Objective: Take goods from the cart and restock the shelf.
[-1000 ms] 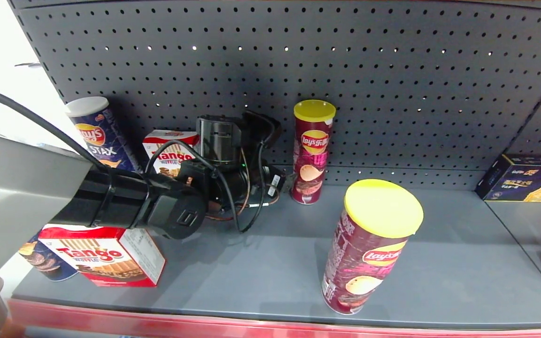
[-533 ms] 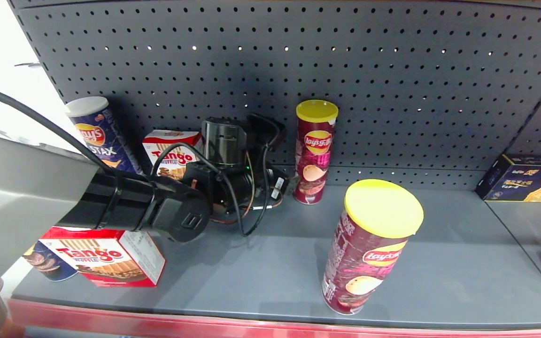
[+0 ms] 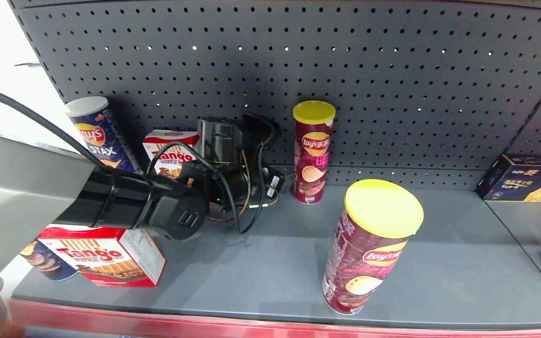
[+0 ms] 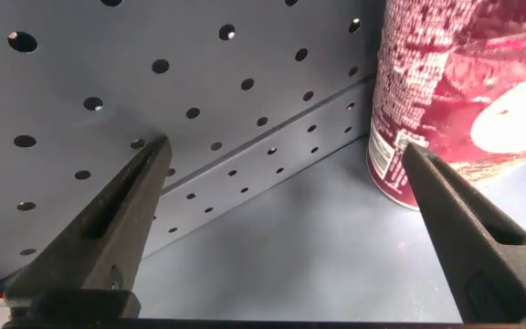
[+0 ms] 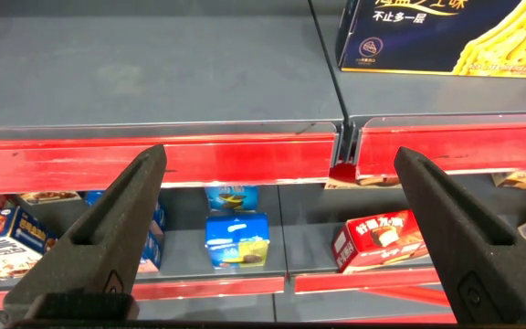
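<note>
Centre of the head view: the back can (image 3: 313, 152), maroon with a yellow lid, stands upright on the grey shelf (image 3: 261, 263) against the pegboard wall (image 3: 392, 94). The left gripper (image 4: 283, 151) sits low just beside this can's base, on its left in frame, fingers spread wide, gripping nothing. The front can (image 3: 369, 249) stands lower right of centre. At frame left: a blue can (image 3: 99, 134), a back wafer box (image 3: 169, 148), a front wafer box (image 3: 106, 256). The right gripper (image 5: 281, 157) has its fingers spread wide, facing a red shelf rail (image 5: 245, 169)
</note>
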Robot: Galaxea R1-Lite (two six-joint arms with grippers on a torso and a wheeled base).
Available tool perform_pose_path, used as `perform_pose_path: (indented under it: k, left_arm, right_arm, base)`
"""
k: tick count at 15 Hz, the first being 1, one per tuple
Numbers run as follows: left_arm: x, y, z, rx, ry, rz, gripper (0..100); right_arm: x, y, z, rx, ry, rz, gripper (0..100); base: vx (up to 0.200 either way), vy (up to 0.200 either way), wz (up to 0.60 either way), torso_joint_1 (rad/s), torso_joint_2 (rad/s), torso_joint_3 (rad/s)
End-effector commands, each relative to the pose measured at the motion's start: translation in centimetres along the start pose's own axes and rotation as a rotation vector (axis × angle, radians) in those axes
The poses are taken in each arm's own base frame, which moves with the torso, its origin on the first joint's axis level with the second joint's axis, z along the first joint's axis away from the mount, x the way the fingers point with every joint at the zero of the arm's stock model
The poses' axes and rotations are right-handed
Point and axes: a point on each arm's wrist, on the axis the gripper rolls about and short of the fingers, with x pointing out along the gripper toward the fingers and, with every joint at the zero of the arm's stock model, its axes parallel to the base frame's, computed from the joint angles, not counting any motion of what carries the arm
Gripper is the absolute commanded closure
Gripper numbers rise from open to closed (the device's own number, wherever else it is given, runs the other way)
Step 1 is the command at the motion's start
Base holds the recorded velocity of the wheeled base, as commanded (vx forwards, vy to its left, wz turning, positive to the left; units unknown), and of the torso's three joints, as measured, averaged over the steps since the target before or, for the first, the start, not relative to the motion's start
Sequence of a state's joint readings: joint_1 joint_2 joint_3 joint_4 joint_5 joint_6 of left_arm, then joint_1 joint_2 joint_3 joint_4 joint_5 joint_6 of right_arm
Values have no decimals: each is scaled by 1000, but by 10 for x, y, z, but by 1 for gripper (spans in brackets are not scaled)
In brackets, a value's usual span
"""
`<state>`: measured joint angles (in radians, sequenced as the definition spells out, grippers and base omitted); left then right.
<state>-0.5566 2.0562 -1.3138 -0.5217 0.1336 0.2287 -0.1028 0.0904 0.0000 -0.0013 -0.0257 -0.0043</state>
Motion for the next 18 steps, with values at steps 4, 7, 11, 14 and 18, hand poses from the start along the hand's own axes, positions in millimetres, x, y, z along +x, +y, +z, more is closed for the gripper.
perform_pose_path:
  k: [4,7,11,14,18]
  left_arm:
    - [5,-7,-4,2,9,-15,0]
    - [6,-11,-4,2,9,-22,0]
    - [9,-18,-1,-7,-4,-36,0]
    - [11,-21,1,-8,-11,-39,0]
    - [-3,-16,8,-12,-44,-27,0]
  right_arm:
    - [0,0,0,0,1,0,0]
    - [0,0,0,0,1,0,0]
    - [0,0,0,0,1,0,0]
    - [0,0,0,0,1,0,0]
    - [0,0,0,0,1,0,0]
  base:
    - [0,0,0,0,0,0]
    - [0,0,0,0,0,0]
    - [0,0,0,0,0,0]
    - [0,0,0,0,0,0]
    - [0,0,0,0,0,0]
